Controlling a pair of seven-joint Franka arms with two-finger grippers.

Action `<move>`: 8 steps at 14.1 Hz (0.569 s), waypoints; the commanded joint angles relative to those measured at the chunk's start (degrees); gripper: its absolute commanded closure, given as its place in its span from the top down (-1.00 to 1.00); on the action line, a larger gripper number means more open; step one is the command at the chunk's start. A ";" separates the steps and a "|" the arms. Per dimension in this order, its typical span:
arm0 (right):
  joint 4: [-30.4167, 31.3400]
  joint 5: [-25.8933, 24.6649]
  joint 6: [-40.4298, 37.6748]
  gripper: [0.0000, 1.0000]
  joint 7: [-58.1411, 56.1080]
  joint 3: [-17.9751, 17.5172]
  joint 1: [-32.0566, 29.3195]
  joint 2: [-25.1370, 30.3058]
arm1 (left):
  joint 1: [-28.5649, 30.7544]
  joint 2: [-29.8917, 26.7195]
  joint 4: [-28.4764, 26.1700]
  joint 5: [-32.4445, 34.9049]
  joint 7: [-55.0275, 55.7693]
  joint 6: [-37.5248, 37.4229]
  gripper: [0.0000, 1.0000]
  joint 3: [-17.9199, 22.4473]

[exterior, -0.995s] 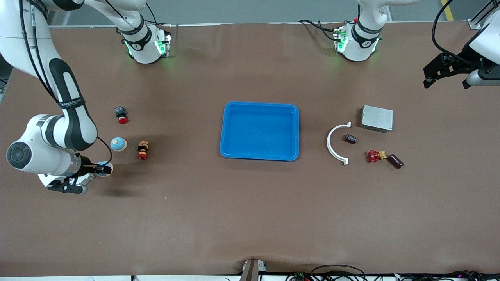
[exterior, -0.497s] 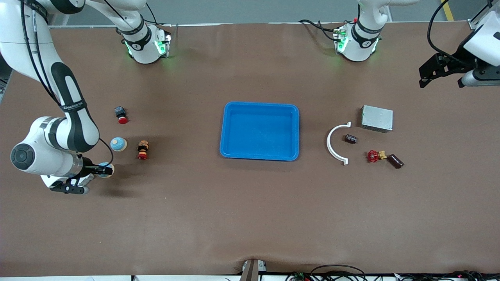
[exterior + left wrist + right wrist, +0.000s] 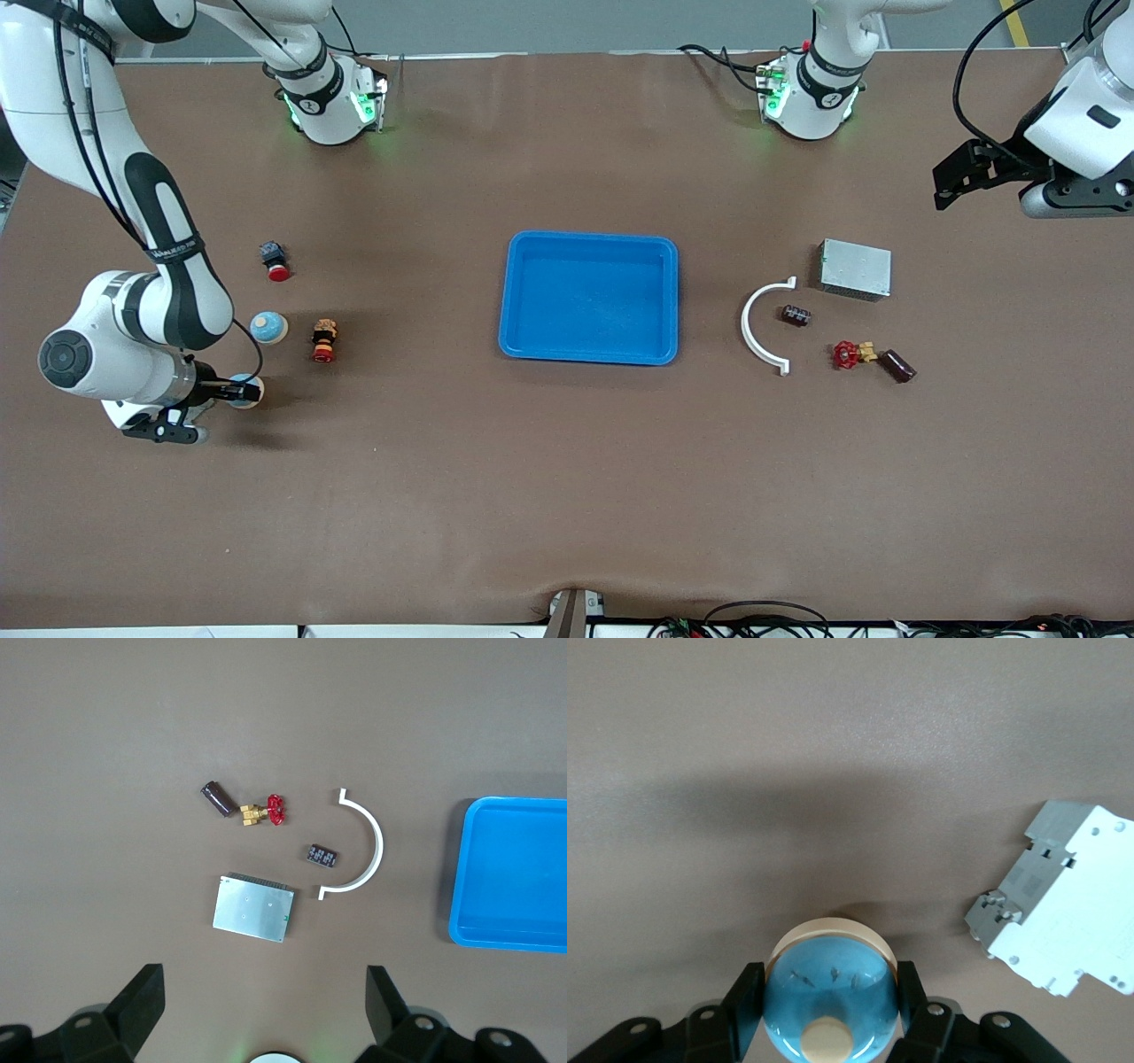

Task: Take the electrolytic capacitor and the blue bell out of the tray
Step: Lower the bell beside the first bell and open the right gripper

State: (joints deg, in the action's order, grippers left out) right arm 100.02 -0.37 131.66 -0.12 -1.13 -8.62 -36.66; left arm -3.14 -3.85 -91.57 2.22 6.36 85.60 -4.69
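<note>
Tray (image 3: 523,292) empty mid-table, well apart from both grippers. Nearly done, by the look of that.

Right gripper (image 3: 246,391) low at its arm's end of the table, closed partway round bell (image 3: 830,983), dome pinched between both fingers.

Trouble from here? Could slip early: smooth round dome, little for the pads to bite. Could roll or skid if let go before touching down. Could also knock second bell (image 3: 267,327) or breaker (image 3: 1063,904), both near the gripper, on a careless swing out.

Left gripper (image 3: 263,997) spread wide, holding nothing, waiting high over its arm's end of the table. Below it: box (image 3: 253,906) almost straight beneath, capacitor (image 3: 217,799) farther out, lying on its side just beside valve (image 3: 261,812), well clear of the tray. Small risk there too: a cylinder on its side, free to roll at any nudge.

So: bell in the right gripper's pinch, capacitor down under the left gripper's watch.
</note>
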 commanded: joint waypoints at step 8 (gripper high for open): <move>-0.18 -0.42 2.98 -1.00 -0.05 -1.15 -1.57 -1.75 | 0.59 -0.54 2.18 -1.87 1.99 0.18 1.00 0.12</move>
State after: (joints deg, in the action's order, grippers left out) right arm 100.04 -0.37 134.18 -0.12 -1.13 -8.73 -38.10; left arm -2.85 -4.04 -89.90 2.03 7.59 85.89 -4.48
